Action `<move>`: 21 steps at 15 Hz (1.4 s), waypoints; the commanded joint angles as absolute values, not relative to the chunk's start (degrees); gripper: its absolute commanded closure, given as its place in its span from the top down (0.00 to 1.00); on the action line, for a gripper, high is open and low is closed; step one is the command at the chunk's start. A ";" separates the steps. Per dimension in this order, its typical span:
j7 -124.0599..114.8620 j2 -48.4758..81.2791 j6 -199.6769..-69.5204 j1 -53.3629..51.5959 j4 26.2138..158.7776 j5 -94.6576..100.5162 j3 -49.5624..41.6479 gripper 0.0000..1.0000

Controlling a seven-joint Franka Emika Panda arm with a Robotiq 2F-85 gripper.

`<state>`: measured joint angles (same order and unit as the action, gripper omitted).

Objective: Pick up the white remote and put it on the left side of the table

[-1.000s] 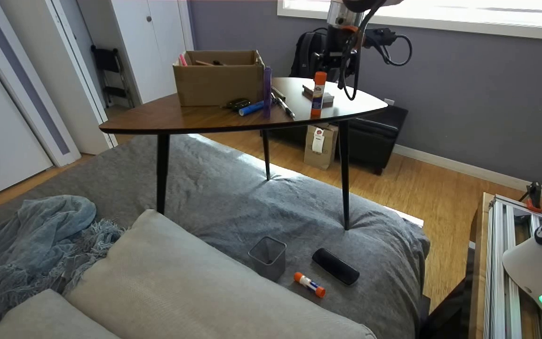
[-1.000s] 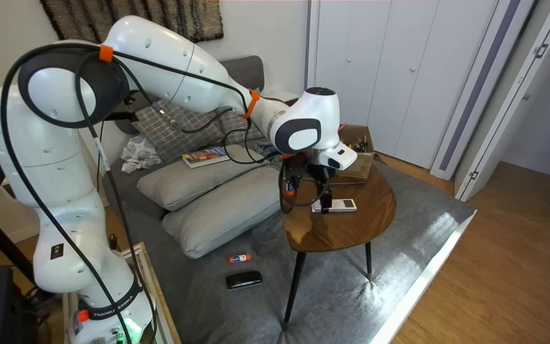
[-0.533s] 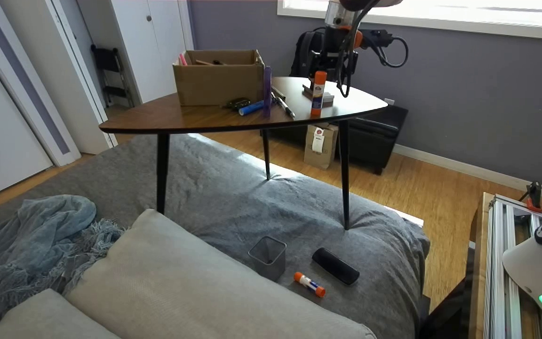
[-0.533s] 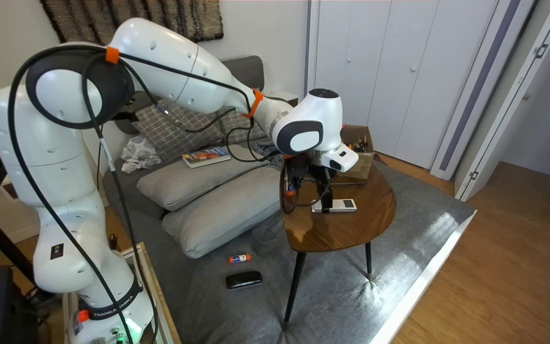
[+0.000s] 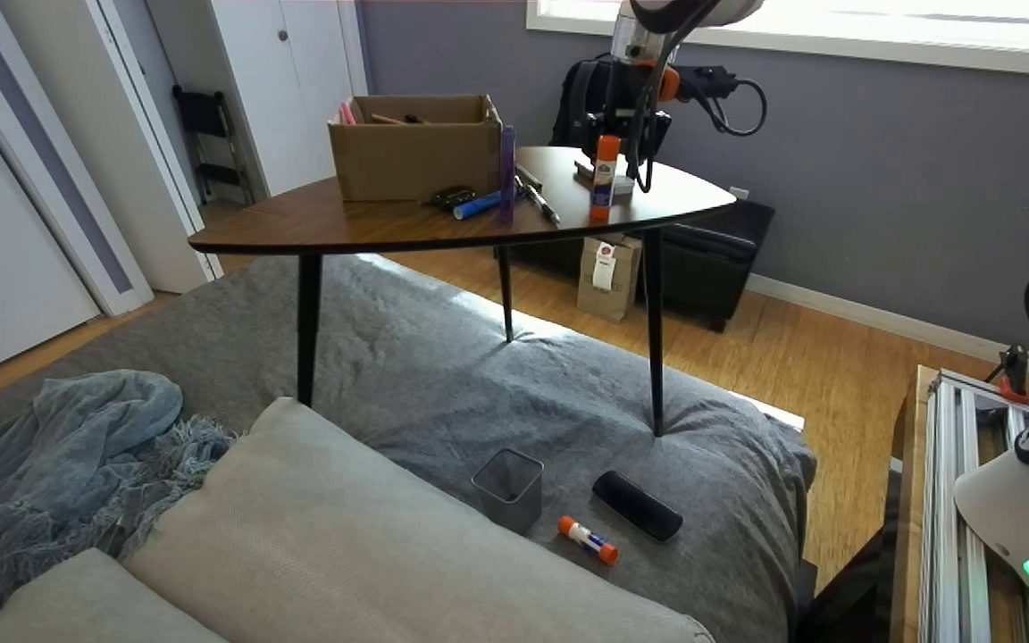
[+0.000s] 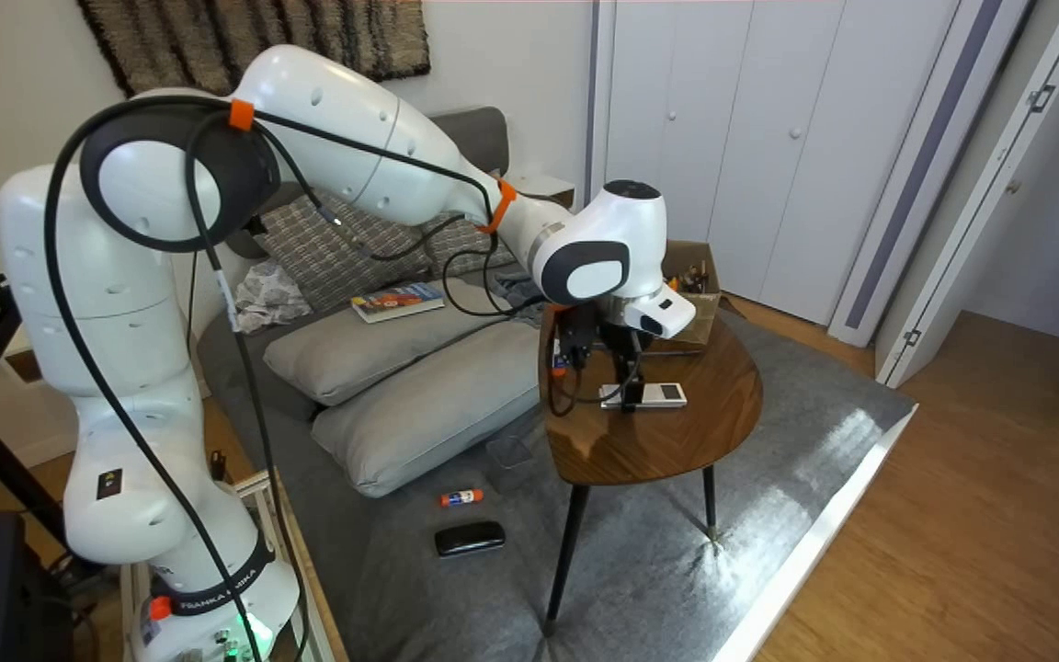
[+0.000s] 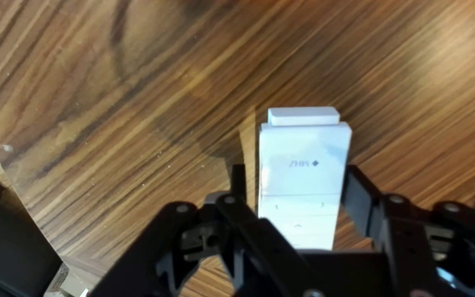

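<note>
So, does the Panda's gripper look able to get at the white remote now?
Probably yes: in the wrist view the gripper stands open, its fingers flanking the white remote, with nothing visible blocking them. One side shows a gap; whether the other finger touches, I can't tell.

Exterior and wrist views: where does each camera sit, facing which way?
An exterior view: above pillows, facing table and window; wrist and base show.
An exterior view: high, facing table and white doors; most of the arm shows.
Wrist view: on the wrist, facing down; open gripper straddles white remote.
Both exterior views share table and cardboard box.
</note>
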<state>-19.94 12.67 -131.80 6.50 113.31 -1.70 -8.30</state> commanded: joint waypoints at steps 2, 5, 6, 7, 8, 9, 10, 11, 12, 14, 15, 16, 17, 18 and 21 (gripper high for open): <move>-19.18 13.40 -129.69 6.62 111.33 -2.44 -8.45 0.34; -19.43 13.23 -129.57 6.49 111.39 -2.04 -8.49 0.24; -19.58 13.08 -130.09 6.33 111.57 -1.35 -8.59 0.24; -19.31 12.88 -130.23 6.30 111.71 -1.36 -8.50 0.24; -19.64 12.37 -131.03 6.12 112.08 -1.05 -8.51 0.24; -19.45 11.89 -131.58 6.06 112.33 -1.20 -8.40 0.24; -19.39 11.11 -132.77 5.86 112.75 -0.88 -8.35 0.24; -19.08 10.57 -133.71 5.75 112.93 -0.86 -8.25 0.24; -18.90 9.84 -134.75 5.58 113.19 -0.72 -8.17 0.24; -18.69 9.04 -135.94 5.35 113.24 -0.66 -8.07 0.24; -18.74 8.67 -136.29 5.26 113.33 -0.51 -8.05 0.24; -18.70 8.23 -136.46 5.19 113.48 -0.44 -7.98 0.24; -18.97 7.09 -137.24 4.84 114.02 0.81 -7.98 0.24; -17.88 5.30 -137.93 4.51 114.72 1.54 -7.63 0.24; -12.80 -0.05 -138.52 3.51 115.22 2.51 -5.88 0.24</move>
<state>-17.05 6.77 -138.09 4.48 112.49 1.32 -7.36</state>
